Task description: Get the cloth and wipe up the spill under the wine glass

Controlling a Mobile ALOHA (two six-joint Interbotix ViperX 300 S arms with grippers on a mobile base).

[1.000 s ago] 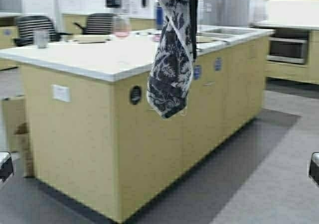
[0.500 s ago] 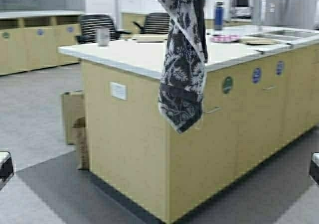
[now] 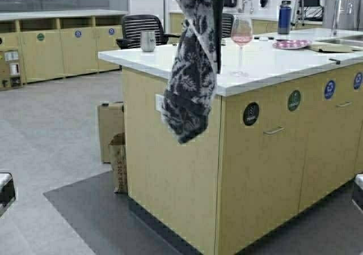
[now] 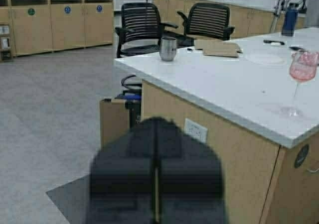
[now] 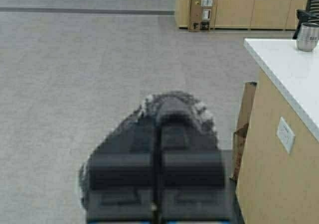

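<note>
Step in hand: getting the cloth to the wine glass; judged from the scene, the robot is not yet in reach of the counter top, so the wiping has not begun.
Cloth (image 3: pixel 190 68): hangs in a long limp fold in mid-air before the near corner of the counter, at about 12 o'clock in the high view, its lower end swung toward 7 o'clock.
Right gripper (image 5: pixel 158 134): fingers pressed together, with patterned fabric bunched round and beyond the tips, so it is clamped on the cloth.
Left gripper (image 4: pixel 156 149): fingers closed on each other with nothing between them, aimed at the counter end.
Wine glass (image 3: pixel 241 44): stands upright on the counter (image 3: pixel 187 62) near the front edge, at about 1 o'clock from the hanging cloth, pink liquid in the bowl.
Spill (image 4: pixel 271 109): a faint wet sheen round the foot of the glass in the left wrist view; its extent is hard to tell.
Doing it well: bring the base square to the counter front, let the cloth stop swinging, then have the free left gripper take the stem and lift the glass straight up before the cloth goes down.
Risk: a swinging cloth could strike the tall glass and tip it.
Nearby: a steel cup (image 3: pixel 148 41) sits well apart at the far corner.
</note>
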